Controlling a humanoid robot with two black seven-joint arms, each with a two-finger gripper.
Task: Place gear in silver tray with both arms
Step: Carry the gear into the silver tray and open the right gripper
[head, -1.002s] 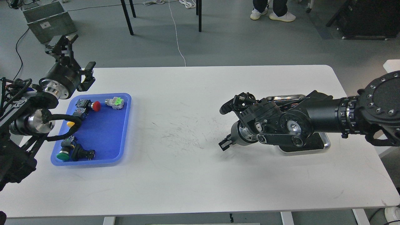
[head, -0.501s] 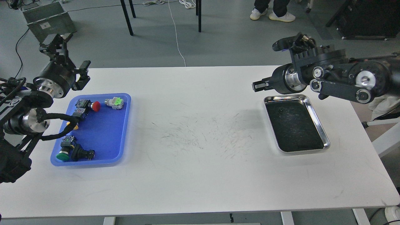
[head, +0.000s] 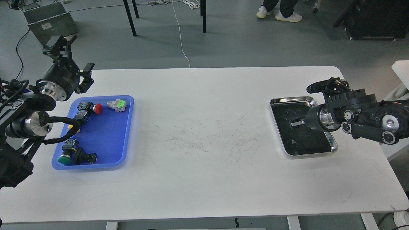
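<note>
The silver tray (head: 332, 148) lies on the right of the white table, and its dark bottom shows only reflections. My right gripper (head: 305, 105) hangs over the tray's near-right part, open and empty, with its lower finger over the tray bottom. The gear is several small push-button and switch parts in a blue plastic tray (head: 105, 134) on the left: a red-capped one (head: 97, 108), a green-and-grey one (head: 117, 105) and a green-capped one (head: 64, 159). My left gripper (head: 74, 59) is open and empty, raised above the blue tray's far left corner.
The white table (head: 204, 179) has scuff marks in its middle. Beyond the far edge are black table legs (head: 129, 17), a grey crate (head: 49, 20), floor cables and a person's feet (head: 278, 14).
My right arm swung from the table's middle to over the silver tray, ending slightly higher. My left gripper shifted only slightly.
</note>
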